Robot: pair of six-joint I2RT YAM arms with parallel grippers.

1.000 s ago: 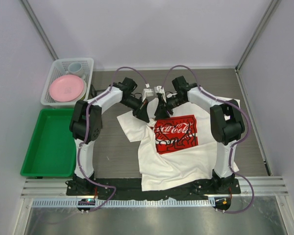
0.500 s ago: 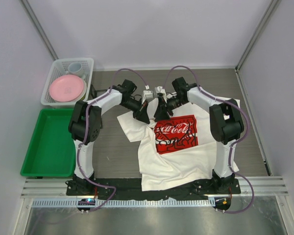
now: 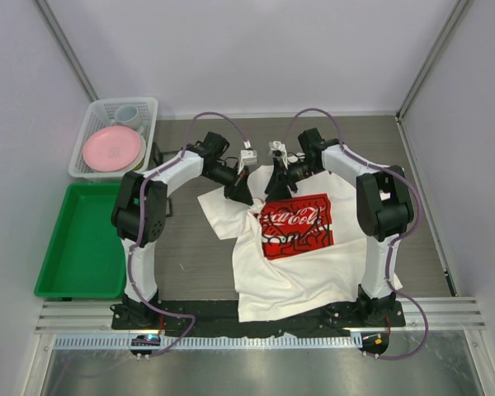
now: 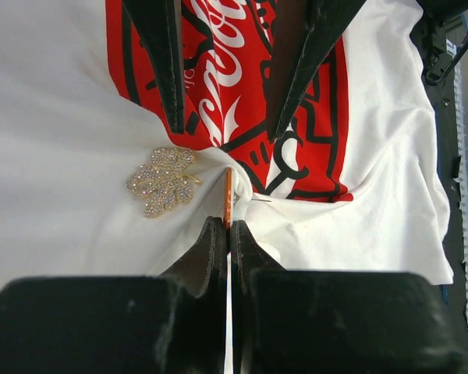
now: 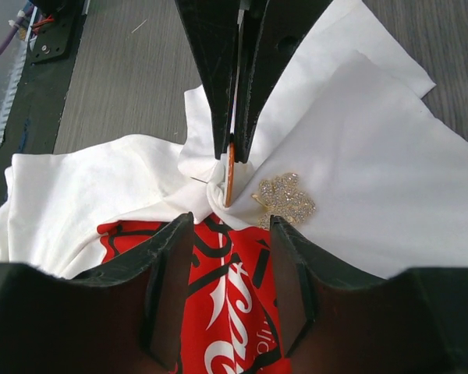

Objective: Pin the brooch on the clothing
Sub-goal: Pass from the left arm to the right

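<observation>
The left claw point(image 4: 228, 227) is pinched tight on a thin copper-coloured piece, against a gathered fold of the white T-shirt point(image 3: 301, 272), which is spread on the tabletop point(image 3: 190, 247). The brooch point(image 4: 162, 181) (a glittery gold leaf) lies on the white cloth just beside that pinch, near the red print. The right claw point(image 5: 230, 224) hovers opposite, jaws apart, gripping nothing.
</observation>
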